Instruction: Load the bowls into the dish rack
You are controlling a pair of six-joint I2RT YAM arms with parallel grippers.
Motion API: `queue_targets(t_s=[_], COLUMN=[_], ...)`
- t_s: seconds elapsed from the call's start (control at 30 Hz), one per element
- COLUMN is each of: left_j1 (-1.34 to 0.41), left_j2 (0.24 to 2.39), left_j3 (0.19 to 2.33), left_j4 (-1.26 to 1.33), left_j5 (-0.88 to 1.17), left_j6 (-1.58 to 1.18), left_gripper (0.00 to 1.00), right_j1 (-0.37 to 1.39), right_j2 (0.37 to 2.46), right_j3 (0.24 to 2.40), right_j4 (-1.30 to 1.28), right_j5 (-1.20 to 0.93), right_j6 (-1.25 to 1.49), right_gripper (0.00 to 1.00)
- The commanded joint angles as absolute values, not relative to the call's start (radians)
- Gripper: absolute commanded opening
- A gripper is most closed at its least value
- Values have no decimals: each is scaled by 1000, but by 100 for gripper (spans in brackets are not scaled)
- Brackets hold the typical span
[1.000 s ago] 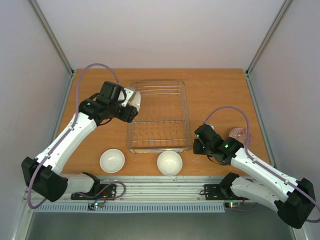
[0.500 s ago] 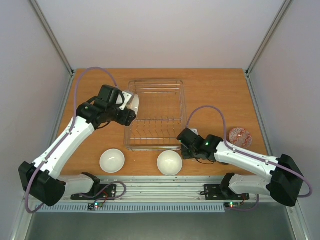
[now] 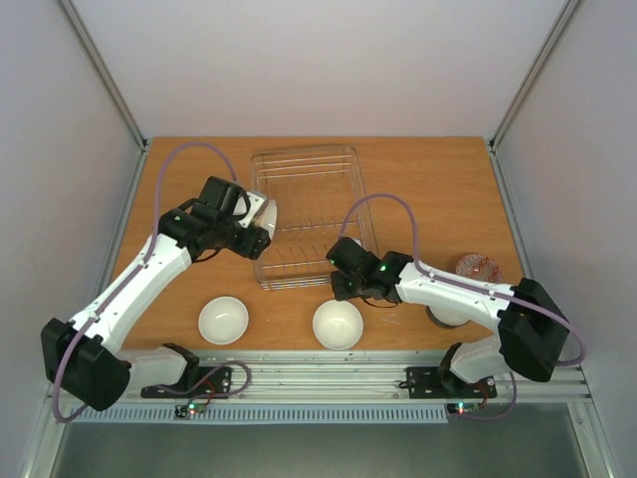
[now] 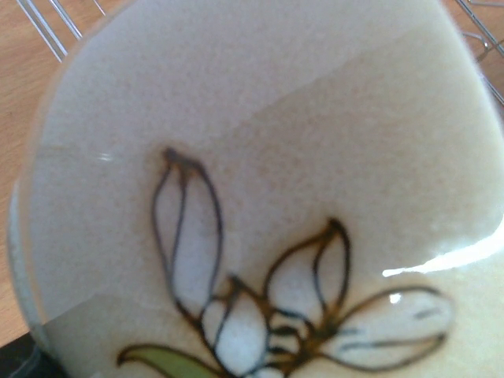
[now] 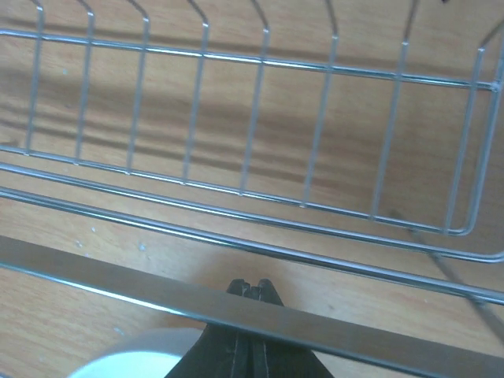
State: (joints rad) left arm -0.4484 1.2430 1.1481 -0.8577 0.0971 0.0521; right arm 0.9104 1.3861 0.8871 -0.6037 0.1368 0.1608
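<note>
My left gripper [image 3: 264, 222] is shut on a white bowl [image 3: 271, 206], held on edge at the left wall of the silver wire dish rack [image 3: 304, 151]. The left wrist view is filled by this bowl [image 4: 260, 197] and its brown sprig motif, which hide the fingers; rack wires [image 4: 49, 25] show at the top corners. My right gripper [image 3: 336, 285] is shut with nothing in it, against the rack's near right corner. In the right wrist view its tips [image 5: 252, 288] sit just under the rack's rim wire [image 5: 260, 63]. Two white bowls [image 3: 223, 320] [image 3: 337, 324] stand near the front edge.
A red-patterned bowl [image 3: 477, 267] stands at the right of the table. A grey round shape [image 3: 448, 317] lies partly under my right forearm. The white bowl [image 5: 118, 361] by the right gripper shows low in the right wrist view. The rack sits askew on the wooden table [image 3: 428, 179].
My right arm has swung left from beside the red-patterned bowl to the rack's near right corner. The rack has slid away and turned askew. The left gripper with its bowl has barely moved.
</note>
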Motion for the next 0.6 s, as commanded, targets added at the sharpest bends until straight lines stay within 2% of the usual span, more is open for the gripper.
queue_targets(t_s=[0.0, 0.37, 0.57], left_j1=[-445, -445, -445], left_j2=[1219, 1223, 1195], left_j3=[1148, 1143, 1124], left_j4=[-761, -744, -736], left_j5=[94, 106, 99], left_j6=[69, 61, 63], left_gripper=[0, 0, 1], right_j1=[919, 914, 824], right_j2=[1396, 1166, 1156], right_j3=[939, 812, 831], right_j4=[-592, -784, -791], right_j5=[178, 397, 421], right_j6=[131, 227, 166], right_gripper=[1, 1, 1])
